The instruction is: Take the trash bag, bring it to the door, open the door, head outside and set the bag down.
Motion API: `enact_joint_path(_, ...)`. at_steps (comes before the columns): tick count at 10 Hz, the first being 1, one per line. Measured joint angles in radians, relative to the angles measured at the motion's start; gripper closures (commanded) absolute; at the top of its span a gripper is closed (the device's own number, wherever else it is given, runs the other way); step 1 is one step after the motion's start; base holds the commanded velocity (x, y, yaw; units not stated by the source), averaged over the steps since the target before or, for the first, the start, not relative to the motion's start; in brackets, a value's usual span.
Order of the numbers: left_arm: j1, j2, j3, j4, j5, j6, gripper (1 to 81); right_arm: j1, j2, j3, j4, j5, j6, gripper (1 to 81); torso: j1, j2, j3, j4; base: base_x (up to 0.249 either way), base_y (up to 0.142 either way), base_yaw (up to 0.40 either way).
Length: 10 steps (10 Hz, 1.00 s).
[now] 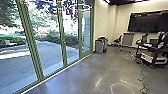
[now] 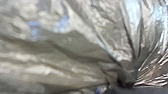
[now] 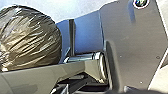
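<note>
From where I stand, the head view takes in the tall, green-framed glass wall, with grey paving and leafy green shrubs on its other side. Polished grey concrete floor runs along this side of it. Near the far end of that glass wall I can see a boxy grey bin with a dark top. Well apart from the glass, across the floor, there's a black cart loaded with equipment, and a thin black cable trails over the floor near the cart. Farther from the glass than the bin, a wide black screen is up on the cream wall.

In the left wrist view, the shiny, crinkled, grey-brown plastic trash bag is right up close, its pleats drawn together to one tight point. Whether the left claw is apart, together or clamped on it, I cannot tell.

In the right wrist view, the same bag bulges round and full, just past the robot's grey jointed bar. How the right claw stands, I cannot tell, nor how near the bag is to the glass wall
</note>
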State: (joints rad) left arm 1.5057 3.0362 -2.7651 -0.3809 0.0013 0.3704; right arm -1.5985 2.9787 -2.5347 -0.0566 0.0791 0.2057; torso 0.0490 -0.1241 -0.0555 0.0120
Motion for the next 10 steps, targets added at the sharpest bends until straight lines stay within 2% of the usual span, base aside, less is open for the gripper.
enact_joint_path(5,0.0,0.0,0.0,0.0,0.0,0.0,81.1,0.0,0.001,0.0,0.0,0.0,0.0,1.0,0.0,0.0,0.0,0.0,0.141,0.0,0.0)
enact_joint_path(7,-0.001,0.0,0.0,0.0,0.0,0.014,81.1,0.0,0.001,0.0,0.0,0.0,0.0,1.0,0.0,0.0,0.0,0.0,0.141,0.0,0.0)
enact_joint_path(10,0.0,0.0,0.0,0.0,-0.001,0.014,81.1,0.0,0.001,0.0,0.0,0.0,0.0,1.0,0.0,0.0,0.0,0.0,0.141,0.0,0.0)
